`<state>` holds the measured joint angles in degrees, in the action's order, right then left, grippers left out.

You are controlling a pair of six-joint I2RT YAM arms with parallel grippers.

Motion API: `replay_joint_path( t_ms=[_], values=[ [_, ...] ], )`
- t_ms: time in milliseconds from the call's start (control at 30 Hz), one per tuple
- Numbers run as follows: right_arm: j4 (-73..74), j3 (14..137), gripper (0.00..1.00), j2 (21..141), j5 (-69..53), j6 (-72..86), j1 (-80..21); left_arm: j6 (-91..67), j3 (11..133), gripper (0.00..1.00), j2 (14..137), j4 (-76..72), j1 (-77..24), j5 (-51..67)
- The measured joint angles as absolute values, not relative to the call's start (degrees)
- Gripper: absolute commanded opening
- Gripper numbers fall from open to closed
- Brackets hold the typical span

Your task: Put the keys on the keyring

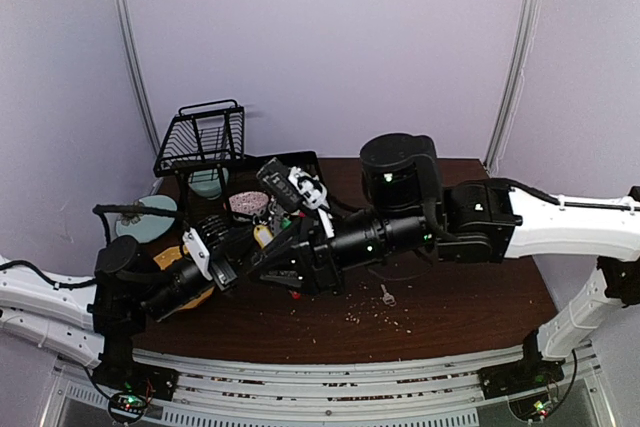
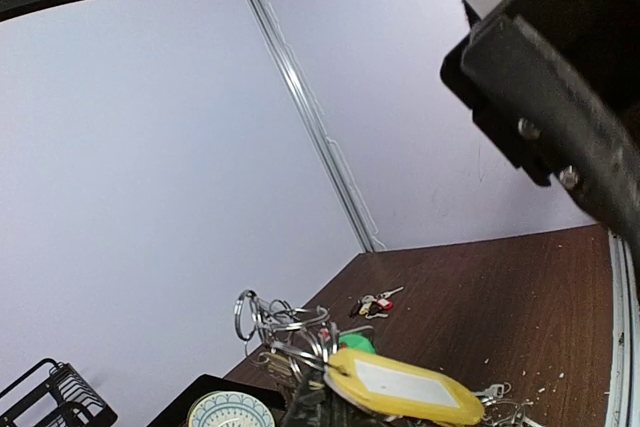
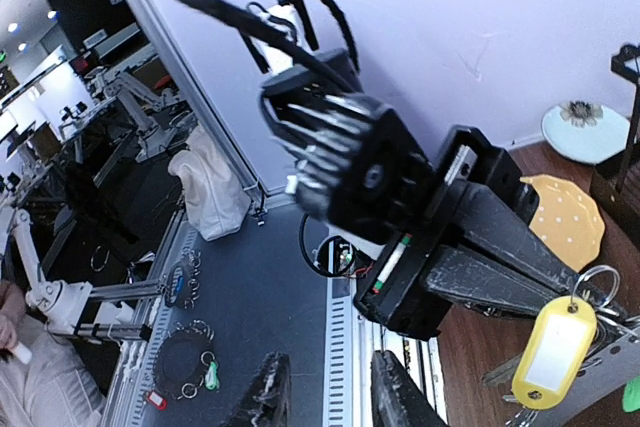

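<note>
On the brown table (image 2: 520, 297), the left gripper (image 3: 612, 333) is clamped on the keyring (image 2: 290, 332), held up off the wood. The right gripper (image 3: 335, 399) hangs beside it, jaws apart, holding nothing. The small keys (image 2: 372, 303) lie below, nearer the right arm.

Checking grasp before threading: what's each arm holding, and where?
Left gripper is shut on the keyring, gripped at the rings by the yellow tag; exact contact is hidden. Right gripper is open, empty.

Soft, even light with faint shadows; the 2 wrist views warp at edges; keyring (image 2: 290, 335) glints.
</note>
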<state>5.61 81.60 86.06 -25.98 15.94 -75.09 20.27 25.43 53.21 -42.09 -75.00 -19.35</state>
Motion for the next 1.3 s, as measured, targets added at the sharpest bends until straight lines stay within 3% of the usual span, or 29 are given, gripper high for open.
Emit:
replay_joint_path(
  t_ms=[200, 533, 967, 1300],
  values=[
    [8.6, 81.6, 0.17, 80.4, -24.4, 6.0, -74.7, 20.0, 24.9, 0.0, 52.4, -43.3, -75.0, -16.2],
    [9.9, 80.3, 0.19, 77.7, -12.9, -13.5, -72.0, 19.8, 24.7, 0.0, 51.0, -43.5, -75.0, -9.5],
    [16.6, 85.1, 0.14, 84.2, -16.1, -32.9, -72.0, 19.8, 24.7, 0.0, 51.1, -43.3, -75.0, -6.1],
    [17.9, 86.1, 0.16, 84.6, -15.3, -35.7, -72.0, 19.9, 24.7, 0.0, 51.1, -43.2, -75.0, -5.3]
  ],
)
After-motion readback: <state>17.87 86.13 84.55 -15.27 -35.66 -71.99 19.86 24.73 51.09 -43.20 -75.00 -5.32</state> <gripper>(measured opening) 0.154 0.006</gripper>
